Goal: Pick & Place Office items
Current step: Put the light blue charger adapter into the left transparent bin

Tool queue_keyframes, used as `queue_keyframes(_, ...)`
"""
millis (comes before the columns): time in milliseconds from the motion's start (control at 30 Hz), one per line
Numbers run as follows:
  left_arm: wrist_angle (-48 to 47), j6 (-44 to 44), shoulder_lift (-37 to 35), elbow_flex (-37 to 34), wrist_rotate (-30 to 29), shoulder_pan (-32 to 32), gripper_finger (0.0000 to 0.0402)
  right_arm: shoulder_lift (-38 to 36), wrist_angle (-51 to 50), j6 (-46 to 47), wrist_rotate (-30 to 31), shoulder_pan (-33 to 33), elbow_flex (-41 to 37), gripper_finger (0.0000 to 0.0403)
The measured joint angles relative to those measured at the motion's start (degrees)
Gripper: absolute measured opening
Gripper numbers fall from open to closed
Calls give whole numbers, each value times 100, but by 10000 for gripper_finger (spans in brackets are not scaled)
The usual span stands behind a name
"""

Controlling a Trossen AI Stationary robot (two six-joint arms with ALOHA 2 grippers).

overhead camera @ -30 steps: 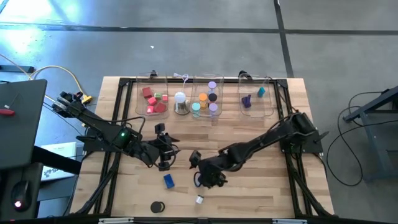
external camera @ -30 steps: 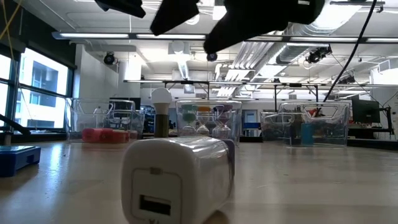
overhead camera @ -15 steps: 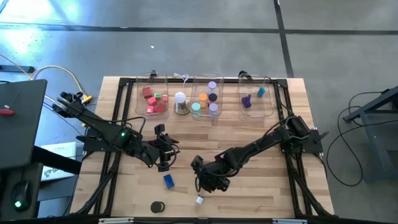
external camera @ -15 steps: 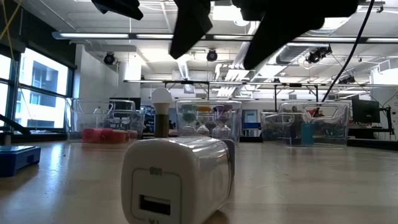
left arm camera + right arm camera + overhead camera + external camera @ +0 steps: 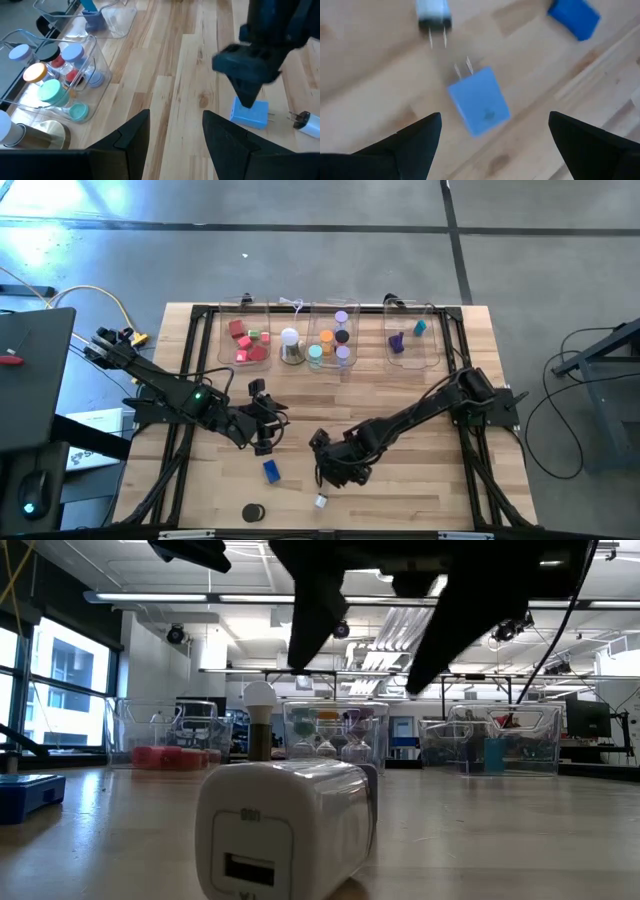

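A blue plug block [image 5: 479,102] with two metal prongs lies flat on the wooden table, also visible in the left wrist view [image 5: 250,114]. My right gripper [image 5: 492,150] hovers above it, open wide and pointing steeply down [image 5: 335,473], with a finger on either side and touching nothing. A white charger [image 5: 321,501] and a second blue block [image 5: 271,471] lie close by. My left gripper [image 5: 262,425] waits to the left above the table, open with nothing between its fingers [image 5: 172,137].
Three clear bins stand along the far edge: red pieces [image 5: 247,340], coloured cylinders [image 5: 330,340], and purple and teal pieces [image 5: 412,338]. A white dome on a silvery base [image 5: 291,345] stands between the first two. A black disc [image 5: 253,512] lies near the front edge.
My right gripper has sunk toward the blue plug block and tipped to point more steeply down; in the low view its two fingers have come down into the picture. Its fingers have stayed wide apart. The items on the table have not moved.
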Motion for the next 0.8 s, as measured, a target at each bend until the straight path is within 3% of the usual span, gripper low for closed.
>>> queue_keyframes(367, -51, 53, 0, -2, -2, 0, 174, 385, 164, -761, 34, -48, -2, 358)
queue_keyframes(800, -26, 214, 0, -2, -2, 0, 174, 840, 331, -1139, -483, -126, 133, 358)
